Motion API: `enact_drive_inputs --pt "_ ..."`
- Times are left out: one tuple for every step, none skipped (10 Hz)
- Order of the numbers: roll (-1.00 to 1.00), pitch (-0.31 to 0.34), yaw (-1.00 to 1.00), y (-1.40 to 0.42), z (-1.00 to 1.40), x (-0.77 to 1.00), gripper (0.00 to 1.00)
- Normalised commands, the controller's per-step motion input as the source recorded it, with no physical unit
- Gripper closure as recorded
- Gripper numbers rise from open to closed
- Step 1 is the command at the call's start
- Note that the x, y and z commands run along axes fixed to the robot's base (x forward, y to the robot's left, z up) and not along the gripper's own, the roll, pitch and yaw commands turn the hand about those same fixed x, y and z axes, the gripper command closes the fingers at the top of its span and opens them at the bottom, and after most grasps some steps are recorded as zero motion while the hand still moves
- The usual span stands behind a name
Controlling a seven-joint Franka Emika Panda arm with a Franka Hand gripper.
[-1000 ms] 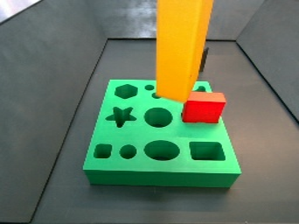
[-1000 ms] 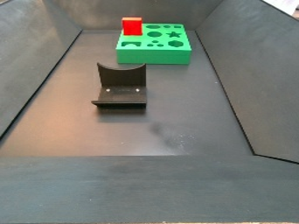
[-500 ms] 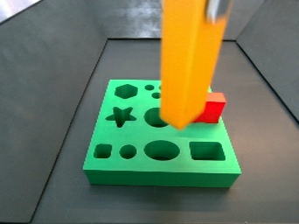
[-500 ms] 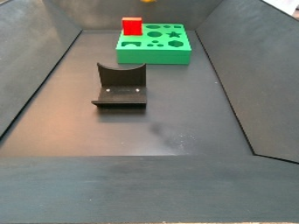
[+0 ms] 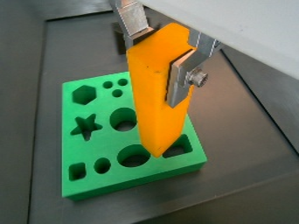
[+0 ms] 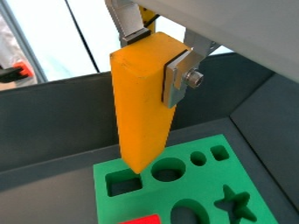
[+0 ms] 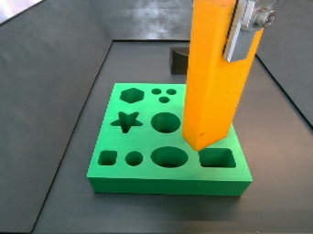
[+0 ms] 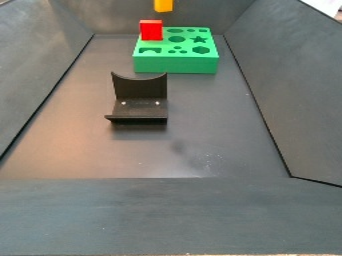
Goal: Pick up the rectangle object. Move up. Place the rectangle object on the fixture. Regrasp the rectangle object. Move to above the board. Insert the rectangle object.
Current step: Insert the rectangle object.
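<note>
My gripper [image 5: 162, 52] is shut on the rectangle object [image 5: 158, 96], a long orange-yellow block held upright by its upper part; both wrist views show it, with the gripper [image 6: 158, 52] clamping the block [image 6: 138, 105]. In a side view the block [image 7: 208, 78] hangs over the green board [image 7: 123, 169], its lower end just above the square hole [image 7: 217, 158] without touching. The other side view shows only the block's end [image 8: 162, 4] at the frame's edge above the board [image 8: 178, 58]. The dark fixture [image 8: 138, 97] stands empty on the floor.
A red cube [image 8: 151, 31] stands on the board's side edge; a sliver of it shows in a wrist view [image 6: 140, 220]. It is hidden behind the block in a side view. Dark sloping bin walls [image 8: 40, 80] surround the floor. The fixture [image 7: 180, 59] also shows behind the board.
The gripper has lowered and turned the block above the board, toward the square hole. The block now hides the cube in a side view.
</note>
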Motion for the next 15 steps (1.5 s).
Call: enact_drive_inputs --pt "0.00 0.000 0.00 0.00 -0.03 0.00 1.00" --pt "-0.02 0.000 -0.94 0.00 -0.05 0.13 1.00" --pt "0.00 0.000 -1.00 0.00 -0.12 0.00 1.00" --pt "0.00 0.000 -1.00 0.00 -0.12 0.00 1.00" --pt "0.00 0.000 -1.00 0.00 -0.12 0.00 1.00" --pt "0.00 0.000 -0.03 0.00 0.00 0.00 1.00" --pt "0.00 0.000 -0.03 -0.05 -0.03 0.00 1.00" --pt "0.00 0.000 -0.84 0.00 -0.08 0.25 1.00" --pt "0.00 0.000 -0.98 0.00 -0.15 0.12 1.00" --pt "0.00 0.000 -0.60 0.00 0.00 0.47 1.00" --pt "0.00 0.000 0.00 0.00 -0.06 0.00 1.00" --pt "0.00 0.000 -0.33 -0.09 -0.24 0.55 1.00" --pt "0.00 0.000 -0.40 -0.10 -0.27 0.72 1.00" --pt "0.03 0.000 -0.45 -0.06 -0.33 0.68 1.00" --pt "0.02 0.000 -0.55 0.00 -0.27 0.60 1.00"
